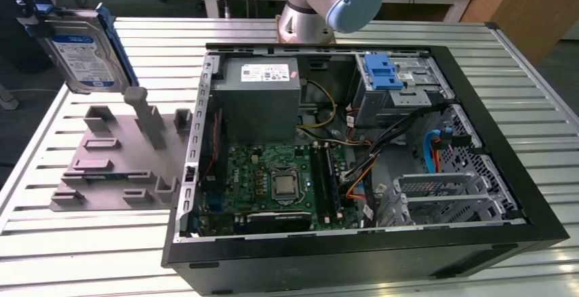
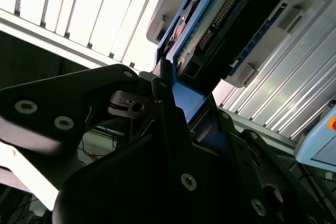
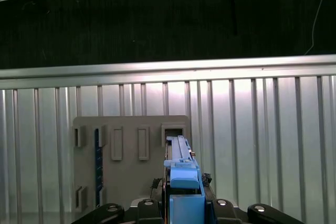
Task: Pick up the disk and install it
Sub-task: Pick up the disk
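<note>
**Item: the disk** (image 1: 86,51). Silver drive with a white-and-blue label in a blue carrier. It hangs on edge directly below the gripper (image 2: 169,85), off every surface.

**Gripper.** Closed on the carrier's upper edge. In the second wrist view the black fingers (image 2: 157,98) press the blue frame from both sides, with no gap to be seen.

**Beneath the gripper.** Gray slotted fixture (image 1: 113,168) on the ribbed tabletop (image 1: 81,256). One of its slots (image 3: 173,129) lies empty under the disk. The disk appears clear of the fixture's posts.

**Well apart from the gripper.** Open computer case (image 1: 506,229), lying on its side. Inside it, at the corner by the arm's base, stands the metal drive cage (image 1: 411,90) with its blue latch bracket (image 1: 384,73).

**Step in hand (judged).** The pick-up is done and the disk is held in the air; it is not yet installed.

**What the next move calls for (judged).**
- A carry across to the case with the grip kept firm.
- The carrier squared to the bay's opening.
- The cables near the cage avoided.
</note>
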